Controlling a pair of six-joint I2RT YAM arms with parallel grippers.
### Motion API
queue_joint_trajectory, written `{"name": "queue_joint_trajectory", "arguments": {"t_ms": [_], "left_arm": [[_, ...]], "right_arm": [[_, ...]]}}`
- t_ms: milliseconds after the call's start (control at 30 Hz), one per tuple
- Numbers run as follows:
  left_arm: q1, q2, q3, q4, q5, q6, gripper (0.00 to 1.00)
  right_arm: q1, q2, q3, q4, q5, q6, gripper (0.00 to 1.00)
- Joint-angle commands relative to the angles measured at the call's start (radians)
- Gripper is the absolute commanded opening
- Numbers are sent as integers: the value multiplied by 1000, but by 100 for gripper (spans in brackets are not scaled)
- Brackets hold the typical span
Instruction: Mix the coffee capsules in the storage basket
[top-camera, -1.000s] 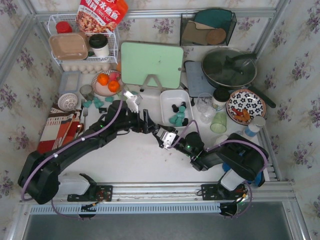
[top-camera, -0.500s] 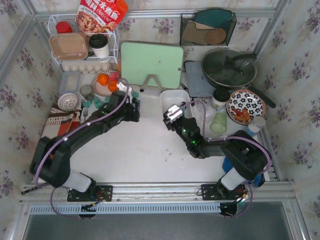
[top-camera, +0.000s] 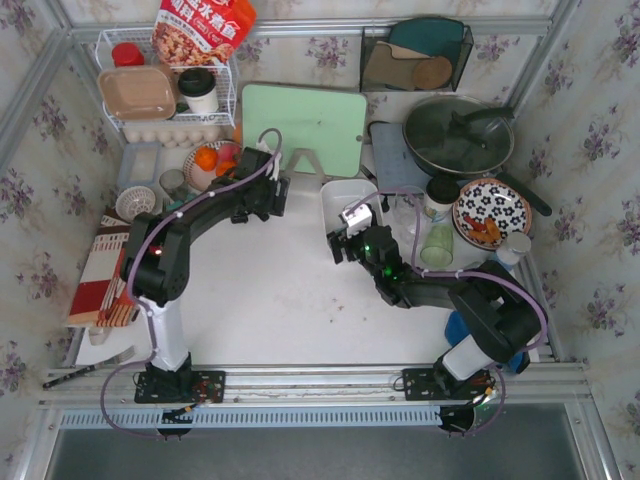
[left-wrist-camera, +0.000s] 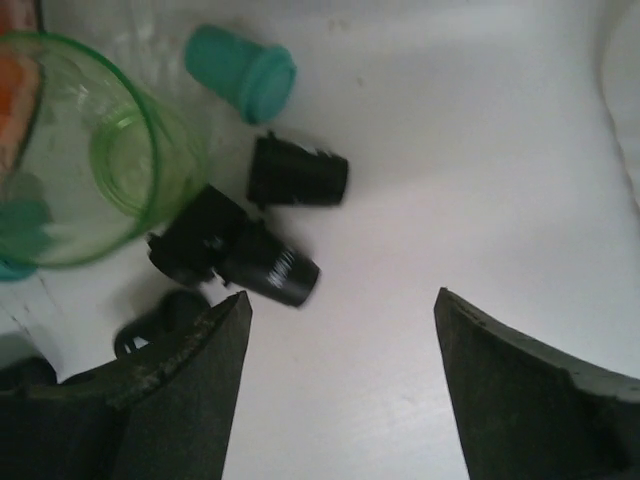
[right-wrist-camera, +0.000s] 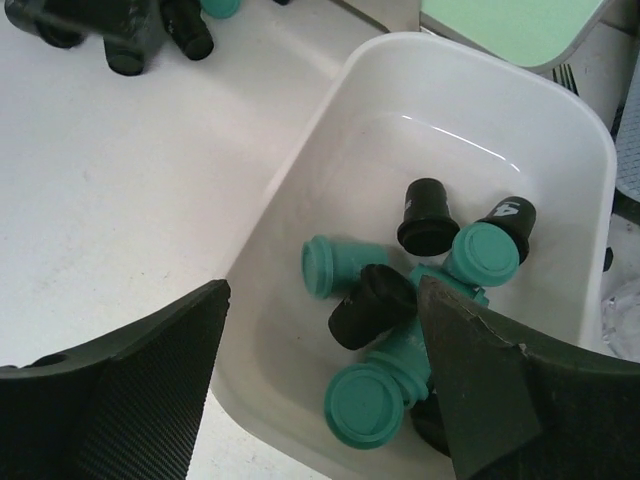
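Note:
The white storage basket (right-wrist-camera: 480, 110) holds several teal and black coffee capsules (right-wrist-camera: 365, 405) heaped at its near end. My right gripper (right-wrist-camera: 323, 283) hangs open just above that heap, with nothing between its fingers; from above, the right gripper (top-camera: 350, 228) sits at the basket's (top-camera: 342, 192) near edge. My left gripper (left-wrist-camera: 340, 295) is open over bare table. Just ahead of it lie several loose black capsules (left-wrist-camera: 297, 172) and a teal one (left-wrist-camera: 243, 72). In the top view the left gripper (top-camera: 268, 192) is left of the basket, by the orange plate.
A green glass (left-wrist-camera: 100, 160) stands beside the loose capsules. A plate of oranges (top-camera: 212, 165) and a green cutting board (top-camera: 303, 128) lie behind. Clear glasses (top-camera: 408, 208), a green cup (top-camera: 437, 245), a patterned plate (top-camera: 492, 210) and a pan (top-camera: 458, 135) crowd the right.
The right gripper moved from the table's middle to over the basket and its jaws widened. The left arm swung back and left to the loose capsules.

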Motion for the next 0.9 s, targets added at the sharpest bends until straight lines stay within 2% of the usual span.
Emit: {"name": "queue_joint_trajectory", "arguments": {"t_ms": [0,67,333,500,867], "left_arm": [[43,90,130,-163,12,-20,69],[57,112,150,-194,10,-59,65],[64,124,89,-122,-30,-229,62],[64,158,97,-96,-77,-362,56],[64,191,117,-68,-215,-542,56]], "right_arm": [[-1,-5,8,-24,-30,11,83],[0,-6,10,-25,-32,11,83],[0,-6,3,-6,-62,11,81],[0,-9,0,2,-91,8,79],[0,-8,-1,8,-131,3,78]]}}
